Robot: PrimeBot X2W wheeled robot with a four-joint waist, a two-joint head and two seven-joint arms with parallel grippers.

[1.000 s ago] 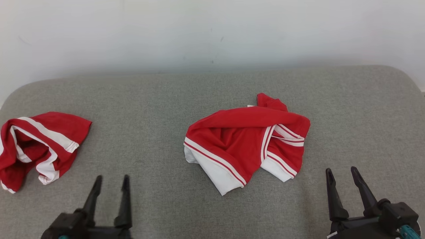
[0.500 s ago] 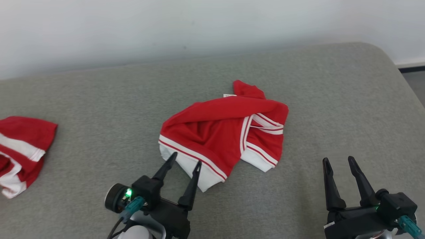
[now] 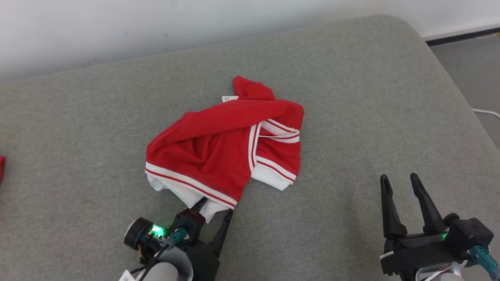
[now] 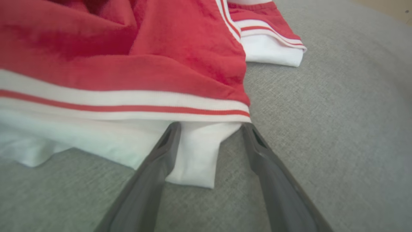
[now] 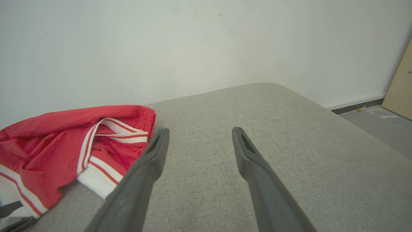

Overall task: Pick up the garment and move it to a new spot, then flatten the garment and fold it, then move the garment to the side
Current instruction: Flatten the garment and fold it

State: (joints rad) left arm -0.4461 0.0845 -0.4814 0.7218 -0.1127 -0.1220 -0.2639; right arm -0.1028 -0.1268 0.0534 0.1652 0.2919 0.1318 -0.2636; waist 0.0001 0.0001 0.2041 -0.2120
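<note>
1. The garment (image 3: 218, 144), red with striped white bands and white hems, lies crumpled near the middle of the grey upholstered surface (image 3: 371, 89). A small white tag (image 3: 229, 99) shows at its far edge.
2. The left gripper (image 3: 215, 206) sits at the garment's near white corner with its jaws spread wide. In the left wrist view, its fingers (image 4: 154, 161) straddle that white flap without pinching it.
3. The right gripper (image 3: 399, 177) is also wide apart and holds nothing. It hangs over bare upholstery well to the right of the garment.
4. A pale wall (image 3: 117, 27) stands behind the surface, and grey floor (image 3: 468, 58) shows past its right end. A sliver of another red cloth (image 3: 1, 168) sits at the head view's left edge.
</note>
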